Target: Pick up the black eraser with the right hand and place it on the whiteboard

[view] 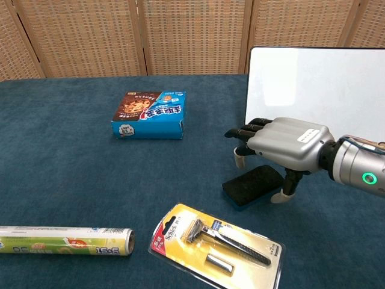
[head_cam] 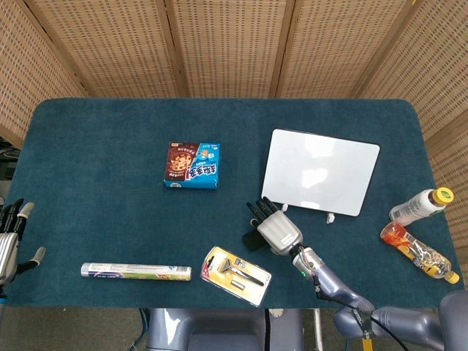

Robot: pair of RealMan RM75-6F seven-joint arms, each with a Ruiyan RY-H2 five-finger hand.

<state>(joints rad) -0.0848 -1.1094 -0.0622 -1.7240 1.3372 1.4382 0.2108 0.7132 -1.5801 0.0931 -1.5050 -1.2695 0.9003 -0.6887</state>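
The black eraser [view: 252,185] [head_cam: 252,240] lies flat on the blue cloth, a little in front of the whiteboard [view: 319,84] [head_cam: 319,172]. My right hand [view: 281,144] [head_cam: 273,229] hovers palm-down just above it, fingers spread, thumb tip hanging down beside the eraser's right end. It holds nothing. In the head view the hand covers only the right part of the eraser. My left hand [head_cam: 10,238] rests at the table's left edge, fingers apart and empty.
A cookie box [view: 149,114] stands left of the whiteboard. A packaged razor [view: 216,244] lies close in front of the eraser, and a wrapped roll [view: 65,240] lies at the front left. Two bottles [head_cam: 419,230] sit at the right edge.
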